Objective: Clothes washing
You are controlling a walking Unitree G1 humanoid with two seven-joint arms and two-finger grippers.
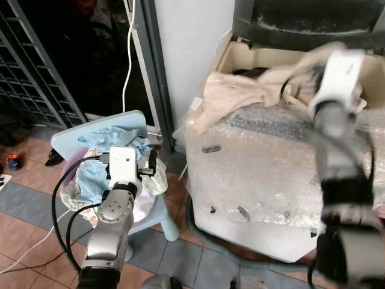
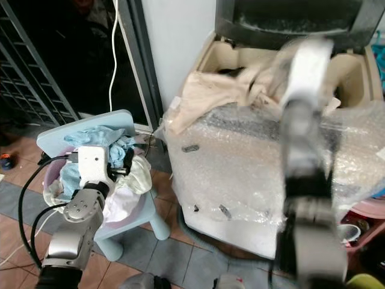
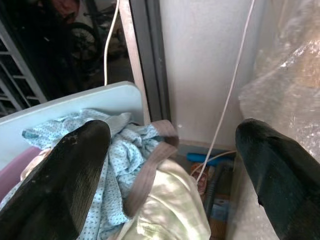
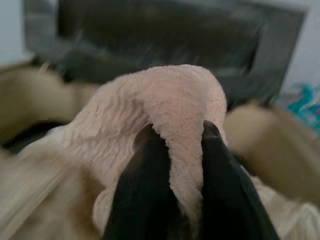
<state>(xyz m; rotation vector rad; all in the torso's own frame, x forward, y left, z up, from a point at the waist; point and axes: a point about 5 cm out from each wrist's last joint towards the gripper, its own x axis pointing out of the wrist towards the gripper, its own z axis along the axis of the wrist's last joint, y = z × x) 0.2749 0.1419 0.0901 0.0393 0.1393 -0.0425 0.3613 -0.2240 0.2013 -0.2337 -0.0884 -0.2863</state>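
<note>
The right claw (image 4: pixel 172 150) is clamped on a fold of the peach cloth (image 1: pixel 240 96), held over the open tub of the washing machine (image 1: pixel 271 198) — the rest of it trails over the bubble-wrapped front edge. The left claw (image 3: pixel 170 175) hangs with fingers wide apart above the pile of clothes (image 1: pixel 90 174) on a pale blue chair (image 1: pixel 129 120) beside the machine. A white cable (image 1: pixel 127 54) runs down the dark doorframe (image 1: pixel 153 72) between them.

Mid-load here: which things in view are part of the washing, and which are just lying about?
Job:
peach garment pinched in right gripper
washer, lid open
laundry pile on stool
left gripper, open over the pile

Lying about:
white cable
metal grille
</note>
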